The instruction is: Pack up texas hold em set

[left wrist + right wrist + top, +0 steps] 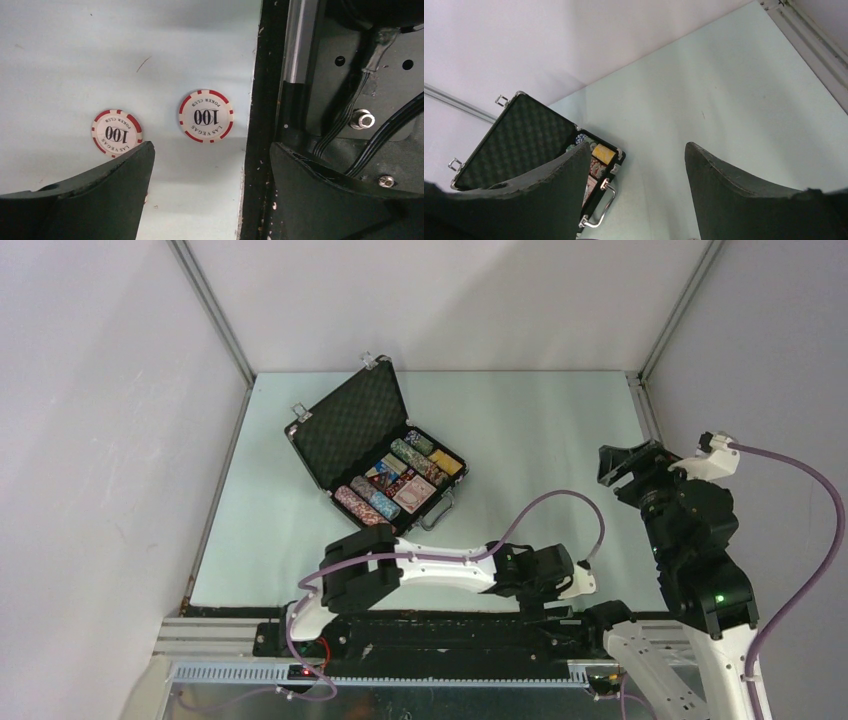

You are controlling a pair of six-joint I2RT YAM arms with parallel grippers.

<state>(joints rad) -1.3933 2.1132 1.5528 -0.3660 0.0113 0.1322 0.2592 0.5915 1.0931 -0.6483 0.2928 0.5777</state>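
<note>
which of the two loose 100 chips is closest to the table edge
The chip shown whole, lying just beside the black edge strip. The other chip lies further onto the table, its lower rim hidden behind a finger.

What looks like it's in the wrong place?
Two red-and-white 100 chips lie loose on the table near its front edge, below the open left gripper. The other chips sit in rows inside the open case, so these two look left out.
</note>
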